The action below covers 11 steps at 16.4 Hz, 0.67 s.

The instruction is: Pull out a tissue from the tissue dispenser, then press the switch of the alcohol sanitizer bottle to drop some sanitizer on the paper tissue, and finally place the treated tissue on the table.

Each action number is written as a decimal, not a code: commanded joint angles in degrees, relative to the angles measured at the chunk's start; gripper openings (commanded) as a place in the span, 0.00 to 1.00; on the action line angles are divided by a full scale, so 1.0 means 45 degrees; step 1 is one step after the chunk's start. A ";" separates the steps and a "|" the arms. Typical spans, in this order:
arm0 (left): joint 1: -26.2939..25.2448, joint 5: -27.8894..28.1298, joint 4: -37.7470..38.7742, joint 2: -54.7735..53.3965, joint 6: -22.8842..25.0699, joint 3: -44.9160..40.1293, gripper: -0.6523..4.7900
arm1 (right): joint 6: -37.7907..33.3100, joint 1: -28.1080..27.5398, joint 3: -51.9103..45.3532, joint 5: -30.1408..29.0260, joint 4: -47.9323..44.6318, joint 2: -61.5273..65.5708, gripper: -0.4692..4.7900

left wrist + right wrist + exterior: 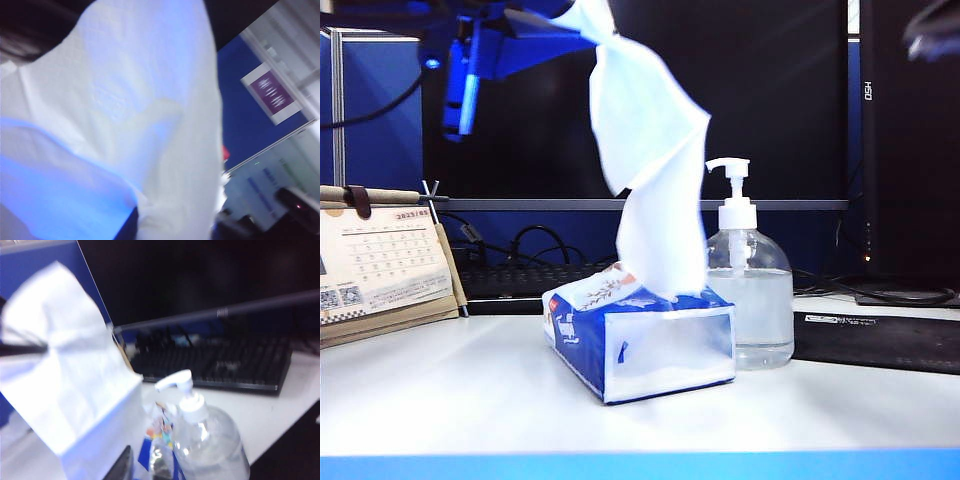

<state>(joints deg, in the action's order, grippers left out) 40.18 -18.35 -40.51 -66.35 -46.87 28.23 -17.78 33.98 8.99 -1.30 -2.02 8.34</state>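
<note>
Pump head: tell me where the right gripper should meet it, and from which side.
Come from above onto the flat top of the pump head, over its stem rather than the thin spout. The bottle stands upright, so a downward push should work. The right gripper is just in view at the top right.

Tissue dispenser sits mid-table, alcohol sanitizer bottle just behind and to its right, switch on top with spout pointing left. Tissue rises from the dispenser's top up to the left gripper, high at upper left, lower end still in the slot. Calendar stands far left, keyboard behind the dispenser, black mat at right; right gripper partly in sight at top right.
</note>
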 commanded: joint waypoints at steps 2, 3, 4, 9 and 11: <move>0.1030 0.0515 -0.4124 -0.2351 -0.1438 -0.0476 0.11 | -0.0034 -0.0015 0.0117 -0.0457 -0.3487 0.3109 0.19; 0.1054 0.0617 -0.4687 -0.2715 -0.1598 -0.0578 0.11 | -0.0039 -0.0053 0.0121 -0.0461 -0.3944 0.3497 0.19; 0.1049 0.0772 -0.5702 -0.3264 -0.1846 -0.0801 0.11 | -0.0039 -0.0160 0.0233 -0.0457 -0.4386 0.4192 0.19; 0.1069 0.1219 -0.7577 -0.4056 -0.2132 -0.1287 0.11 | 0.0510 -0.0962 0.1273 -0.0918 -0.4376 0.5678 0.19; 0.1341 0.1491 -0.8922 -0.5149 -0.2370 -0.1263 0.11 | 0.0549 -0.1394 0.1491 -0.1783 -0.4493 0.6450 0.19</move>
<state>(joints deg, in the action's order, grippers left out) 45.87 -12.49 -77.49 -88.01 -56.90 22.46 -15.59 27.94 15.29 -7.49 -21.17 36.67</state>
